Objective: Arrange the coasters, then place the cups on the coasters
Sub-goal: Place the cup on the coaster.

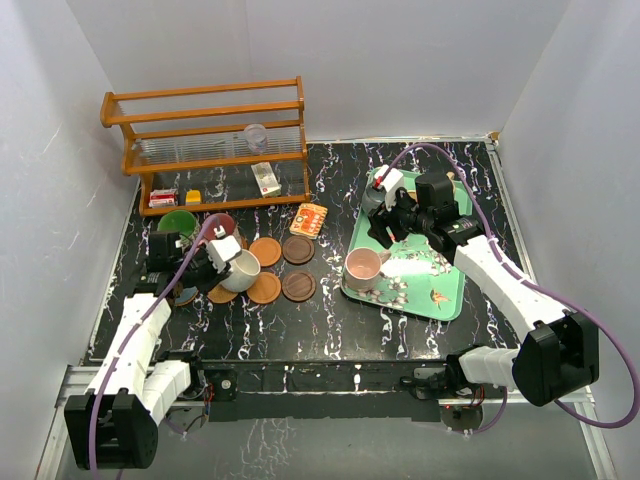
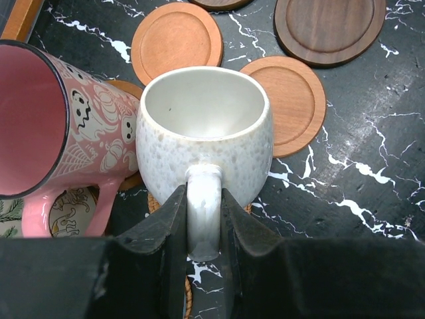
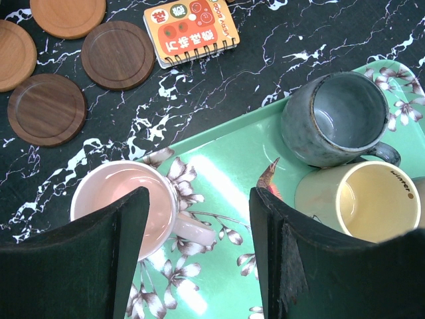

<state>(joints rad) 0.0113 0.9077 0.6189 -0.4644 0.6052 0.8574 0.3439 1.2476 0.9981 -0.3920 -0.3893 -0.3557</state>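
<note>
Currently the left end effector point(image 2: 202, 197) is pressed onto the handle of the white mug point(image 2: 206, 126), one finger on each side. The mug is upright with its mouth up. It's over the left cluster of coasters on the counter point(image 1: 330, 315), partly above the near coaster point(image 1: 220, 294) — can't tell whether it's resting on it or just off it. The ghost mug point(image 2: 40, 119) is just beside it on the left, pink and patterned. Beyond the white mug are a light coaster point(image 2: 176, 40), a second light coaster point(image 2: 289, 100) and a dark coaster point(image 2: 329, 26), all flat on the counter. The green mug point(image 1: 177, 222) and maroon mug point(image 1: 221, 226) stand behind the left arm.

The right end effector point(image 3: 199, 196) is partly open over the tray point(image 3: 219, 159) and grips nothing. The pink mug point(image 3: 113, 193) is upright on the tray — its handle lies in the gap between the fingers, body mostly under the left finger. The grey mug point(image 3: 339, 116) and yellow mug point(image 3: 362, 199) are also upright on the tray, touching or nearly so. The notebook point(image 3: 192, 26) lies on the counter between the tray and the coasters.
</note>
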